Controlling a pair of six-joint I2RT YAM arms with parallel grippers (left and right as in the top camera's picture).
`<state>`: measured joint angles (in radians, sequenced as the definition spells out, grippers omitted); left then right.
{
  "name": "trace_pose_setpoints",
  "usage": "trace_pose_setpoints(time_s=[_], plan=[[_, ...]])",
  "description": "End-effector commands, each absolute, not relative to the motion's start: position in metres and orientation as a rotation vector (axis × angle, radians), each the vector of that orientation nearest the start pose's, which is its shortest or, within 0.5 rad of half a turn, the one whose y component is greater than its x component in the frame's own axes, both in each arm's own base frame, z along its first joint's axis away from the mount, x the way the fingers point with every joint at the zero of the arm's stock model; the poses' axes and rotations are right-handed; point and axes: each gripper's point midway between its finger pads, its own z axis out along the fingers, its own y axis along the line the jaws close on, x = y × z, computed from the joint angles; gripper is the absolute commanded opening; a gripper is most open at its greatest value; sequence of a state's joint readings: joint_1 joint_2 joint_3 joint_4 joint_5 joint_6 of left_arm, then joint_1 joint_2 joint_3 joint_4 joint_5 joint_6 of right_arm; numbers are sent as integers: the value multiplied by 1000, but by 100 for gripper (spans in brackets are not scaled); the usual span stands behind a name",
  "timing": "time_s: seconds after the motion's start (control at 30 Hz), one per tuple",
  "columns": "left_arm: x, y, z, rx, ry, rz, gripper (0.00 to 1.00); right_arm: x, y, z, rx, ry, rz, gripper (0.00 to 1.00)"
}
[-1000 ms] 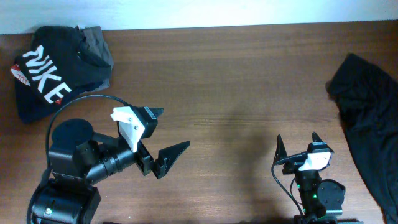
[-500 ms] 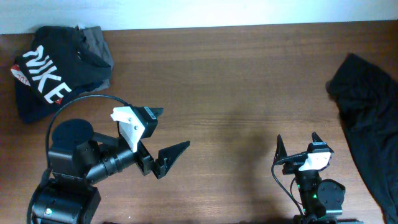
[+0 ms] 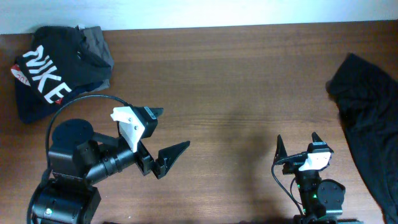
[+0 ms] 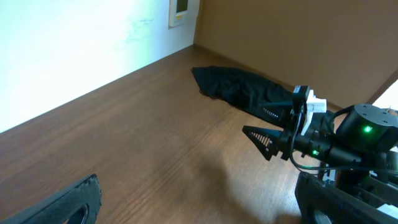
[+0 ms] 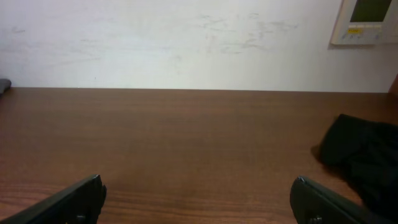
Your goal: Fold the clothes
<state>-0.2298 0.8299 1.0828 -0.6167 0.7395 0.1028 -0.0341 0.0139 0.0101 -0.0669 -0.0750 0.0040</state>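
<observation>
A folded black T-shirt with white NIKE lettering lies on a small pile of clothes at the table's far left corner, with grey fabric under it. A crumpled black garment lies at the right edge; it also shows in the left wrist view and the right wrist view. My left gripper is open and empty above the table's front left. My right gripper is open and empty at the front right, left of the black garment.
The brown wooden table meets a white wall at the back. A wall panel hangs on it at the right. The right arm shows in the left wrist view.
</observation>
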Motion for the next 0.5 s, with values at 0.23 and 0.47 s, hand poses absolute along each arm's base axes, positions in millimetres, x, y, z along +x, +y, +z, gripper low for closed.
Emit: trace_pose_setpoints(time_s=[0.23, 0.47], plan=[[240, -135, 311, 606, 1977, -558, 99, 246, 0, 157, 1, 1643, 29, 99], [245, -112, 272, 520, 1902, -428, 99, 246, 0, 157, 1, 1643, 29, 99]])
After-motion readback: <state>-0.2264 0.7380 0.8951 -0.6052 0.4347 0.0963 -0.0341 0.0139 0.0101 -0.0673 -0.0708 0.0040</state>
